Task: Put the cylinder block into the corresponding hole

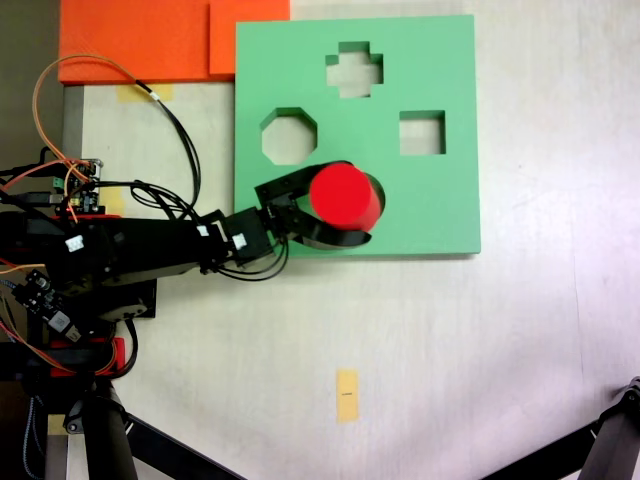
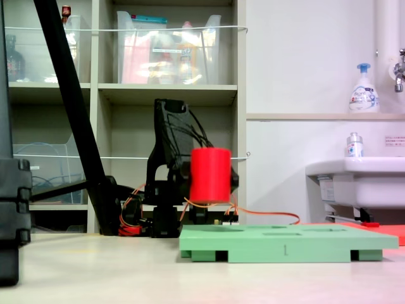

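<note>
While the gripper (image 1: 340, 205) is clenched around the cylinder block (image 1: 344, 196), one black jaw on each side of the red body, the block hangs upright in the air above the green foam board (image 1: 440, 215). In the side-on fixed view the cylinder block (image 2: 210, 175) sits clearly above the board (image 2: 285, 244), with a gap of air beneath its flat base.

Seen from above, the block covers the place where the round cut-out should lie, so the corresponding hole itself is hidden under it and under the jaws. The octagonal cut-out (image 1: 289, 137) lies just beyond the jaw on the arm's side, the square cut-out (image 1: 422, 133) off past the fingertips and to one side, and the cross-shaped cut-out (image 1: 354, 70) farther out still.

The step in hand, I judge, is the lowering. To do it well, keep the block vertical and centred over the opening before descending, then come straight down slowly. Foam on foam may bind, so any tilt or sideways offset would likely catch the rim and shift the board. Release only once the base is seated inside.
</note>
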Available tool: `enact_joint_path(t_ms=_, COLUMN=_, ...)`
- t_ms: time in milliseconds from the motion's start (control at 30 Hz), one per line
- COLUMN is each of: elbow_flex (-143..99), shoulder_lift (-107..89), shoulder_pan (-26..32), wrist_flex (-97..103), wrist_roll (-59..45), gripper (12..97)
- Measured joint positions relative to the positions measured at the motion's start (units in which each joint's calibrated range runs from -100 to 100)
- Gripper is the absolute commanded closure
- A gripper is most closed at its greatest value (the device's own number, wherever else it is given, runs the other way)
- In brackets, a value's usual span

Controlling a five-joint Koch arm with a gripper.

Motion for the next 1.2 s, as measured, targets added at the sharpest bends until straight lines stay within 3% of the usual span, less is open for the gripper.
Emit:
enact_joint_path(t_ms=1033, elbow_flex=8.1, shoulder_lift=25.7, shoulder_pan=1.8, wrist_flex=2.6, wrist_roll=0.0, gripper=79.2)
enact_joint_path(t_ms=1067, elbow_flex=8.1, shoulder_lift=25.7, shoulder_pan=1.8, wrist_flex=2.5, wrist_roll=0.0, gripper=76.6)
enact_joint_path(t_ms=1167, elbow_flex=8.3, shoulder_lift=26.1, shoulder_pan=1.8, wrist_flex=2.6, wrist_roll=0.0, gripper=53.4)
enact_joint_path(t_ms=1200, elbow_flex=8.3, shoulder_lift=26.9, shoulder_pan=1.8, wrist_flex=2.6, wrist_roll=0.0, gripper=49.8)
